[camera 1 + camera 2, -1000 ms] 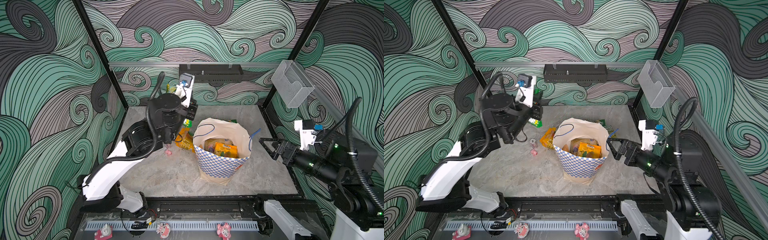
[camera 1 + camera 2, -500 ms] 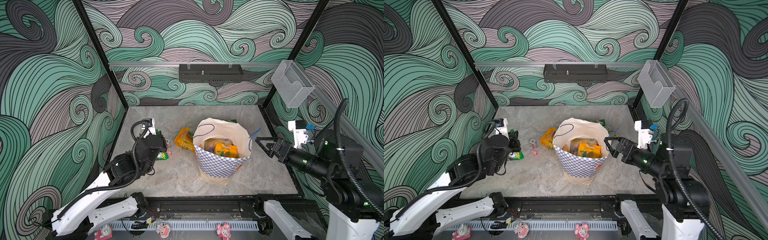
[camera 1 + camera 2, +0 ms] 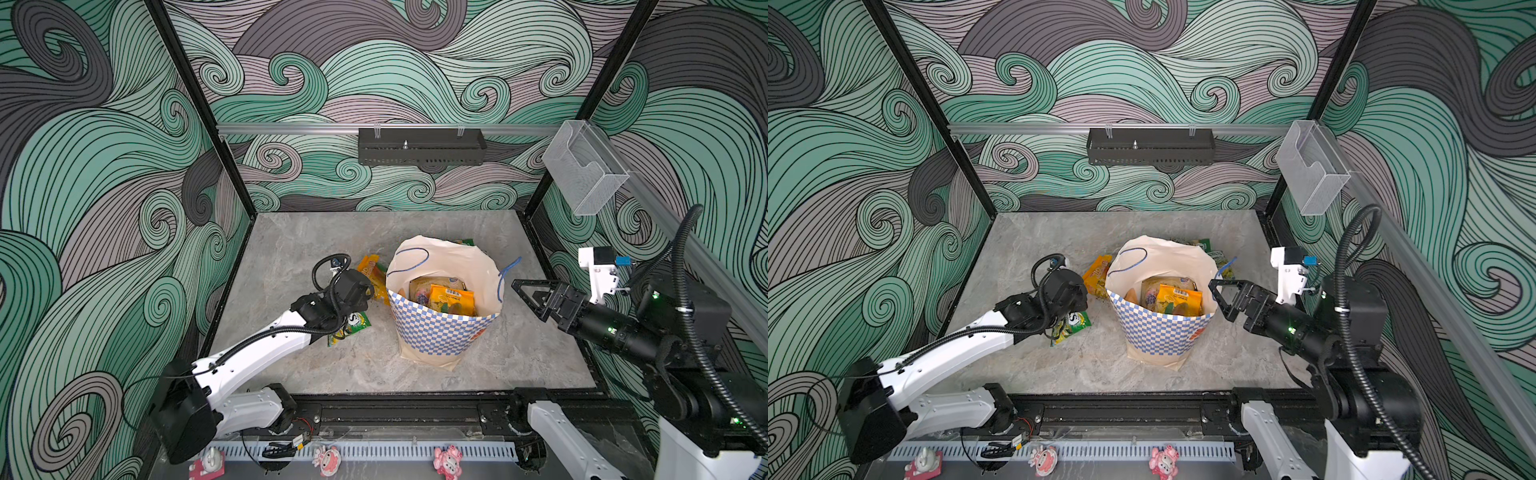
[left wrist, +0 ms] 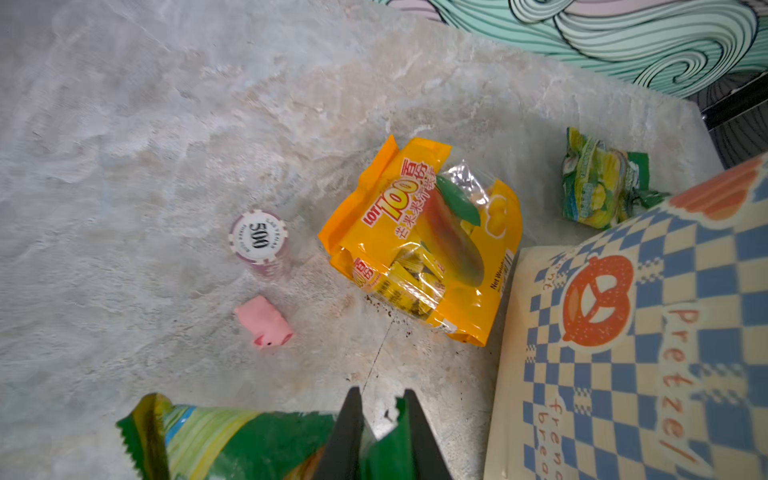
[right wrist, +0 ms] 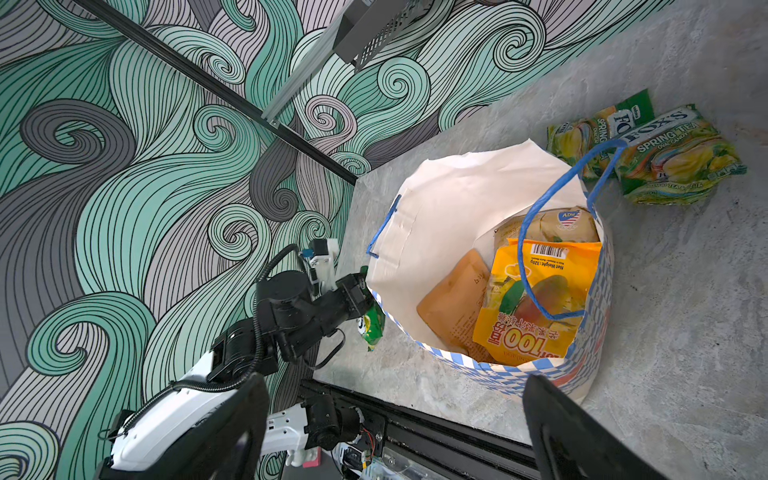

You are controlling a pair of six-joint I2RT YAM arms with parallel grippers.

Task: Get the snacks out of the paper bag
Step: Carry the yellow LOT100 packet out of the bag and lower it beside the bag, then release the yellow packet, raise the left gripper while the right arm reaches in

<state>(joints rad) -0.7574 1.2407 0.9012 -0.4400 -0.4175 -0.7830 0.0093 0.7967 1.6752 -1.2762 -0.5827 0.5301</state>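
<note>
Three snacks [image 3: 451, 297] remained in the paper bag [image 3: 440, 336] while my left fingers [image 4: 381, 399], clenched on a green packet [image 3: 353, 322], swung down to the counter [image 3: 316, 374] just left of it; my right fingers [image 3: 527, 300] hung spread wide beside its right rim.

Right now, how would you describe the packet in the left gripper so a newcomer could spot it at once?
Start at the checked paper bag standing mid-table. Just left of it in a top view, a green packet is pinched in the left gripper. Unlike the orange-yellow packet lying farther back, it is green with yellow, and it alone is gripped.
</note>
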